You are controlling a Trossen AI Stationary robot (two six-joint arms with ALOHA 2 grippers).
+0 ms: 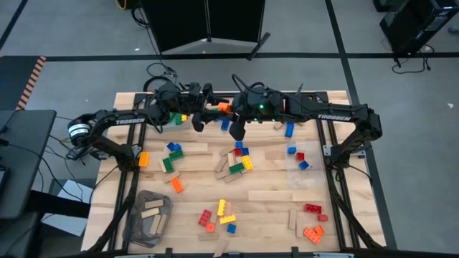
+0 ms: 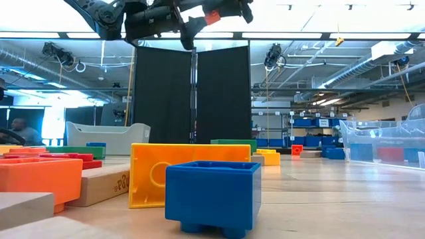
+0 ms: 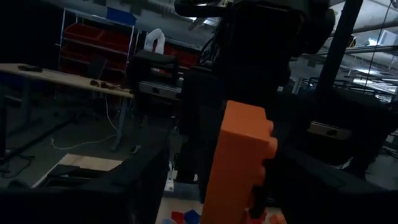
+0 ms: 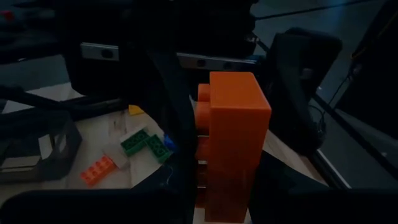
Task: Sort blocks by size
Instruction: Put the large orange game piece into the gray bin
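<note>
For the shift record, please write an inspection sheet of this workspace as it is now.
Surface: wooden table, mostly bare.
Job's things: coloured blocks scattered; orange block held in the air between both grippers.
Clutter: grey bin with tan pieces; clear bin.
Grippers: right gripper shut on orange block; left gripper around the same block, grip unclear.
Cables: bundle at left table edge.
Surroundings: black panel, shelves, person far left.
</note>
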